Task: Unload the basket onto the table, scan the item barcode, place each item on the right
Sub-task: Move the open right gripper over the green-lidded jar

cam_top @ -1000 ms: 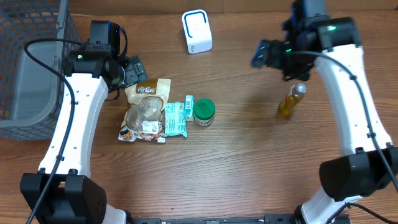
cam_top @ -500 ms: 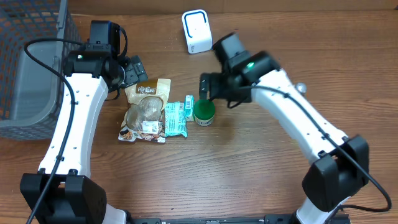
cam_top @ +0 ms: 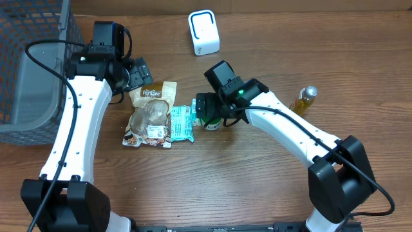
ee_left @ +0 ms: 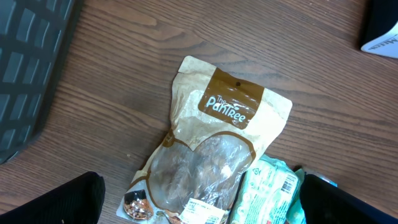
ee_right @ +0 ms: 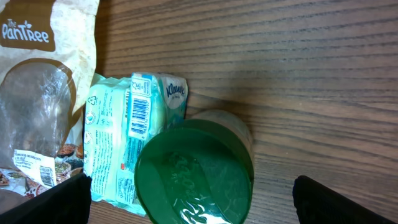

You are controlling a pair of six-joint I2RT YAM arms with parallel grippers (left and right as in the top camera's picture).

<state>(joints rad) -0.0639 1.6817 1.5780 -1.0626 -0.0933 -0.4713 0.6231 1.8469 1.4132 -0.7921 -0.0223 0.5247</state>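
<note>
right pincer (cam_top: 207,107), spread wide, hung over the green-lidded jar (ee_right: 194,171), seemingly to grasp it for scanning; left pincer (cam_top: 139,73) spread too.

Lab table (cam_top: 257,193), robot arms (cam_top: 290,129), barcode scanner (cam_top: 204,32)

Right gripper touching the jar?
Apart. Right wrist view: the open right gripper straddles the jar, with tissue pack visible between one finger and it, bare table between the other.
</note>
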